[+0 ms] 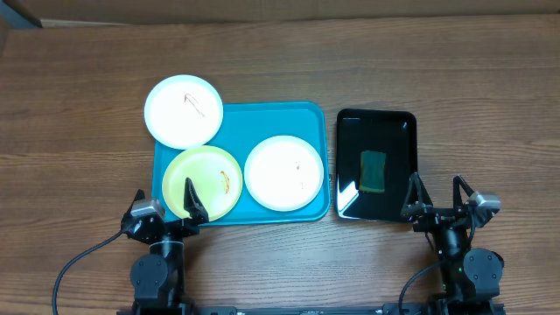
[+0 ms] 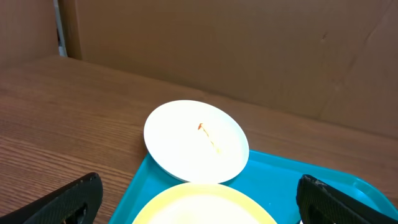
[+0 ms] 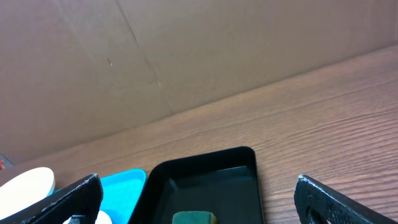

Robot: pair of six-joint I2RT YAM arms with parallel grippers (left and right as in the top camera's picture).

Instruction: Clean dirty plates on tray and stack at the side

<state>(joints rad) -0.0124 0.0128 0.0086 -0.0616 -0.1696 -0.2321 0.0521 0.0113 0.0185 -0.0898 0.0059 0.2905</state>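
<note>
Three round plastic plates (image 1: 283, 172) sit on the turquoise rimmed plastic tray (image 1: 271, 114), the far white plate (image 1: 183, 110) overhanging its corner and likely to tip if pressed; left gripper (image 1: 164, 197) and right gripper (image 1: 435, 185) gape empty.

Robot lab bench — wood-grain table (image 1: 79, 79), plain cardboard backdrop (image 2: 249, 50) behind it
</note>
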